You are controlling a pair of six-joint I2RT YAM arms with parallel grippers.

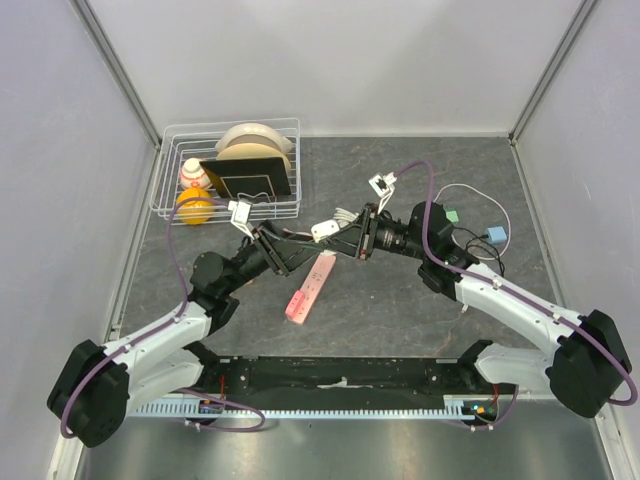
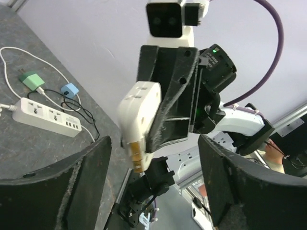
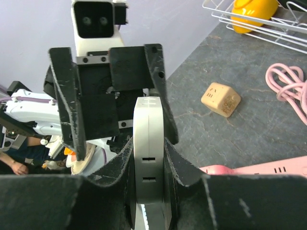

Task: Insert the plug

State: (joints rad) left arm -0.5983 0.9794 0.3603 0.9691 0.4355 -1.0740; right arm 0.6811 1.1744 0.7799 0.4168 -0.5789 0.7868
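Two arms meet over the centre of the grey bench [image 1: 400, 300]. In the top view the right gripper [image 1: 345, 238] reaches in from the right, and its jaws are clamped on the 2 broad faces of the white plug [image 1: 325, 229], which sits at mid-frame, just up and right of the upper end of the pink power strip [image 1: 310, 287]. The strip lies flat on the bench on a diagonal between the arms, apart from the plug. The left gripper [image 1: 283, 252] points at the plug from the left; its jaws stand wide apart and hold nothing, with 1 finger [image 2: 62, 191] at the lower left of the left wrist view and the other at the lower right. In that view the plug shows a brass-coloured part at its lower end. In the right wrist view the plug's narrow face shows 2 slots. Other items: a wire basket [image 1: 165, 190] at upper left with a yellow object [image 1: 195, 208] and plates [image 1: 255, 140] inside; a beige cube adapter [image 3: 220, 99] and a pink cable [image 3: 290, 86] on the bench; a white power strip [image 2: 45, 116], a green adapter [image 1: 452, 214] and a blue adapter [image 1: 495, 236] at right.
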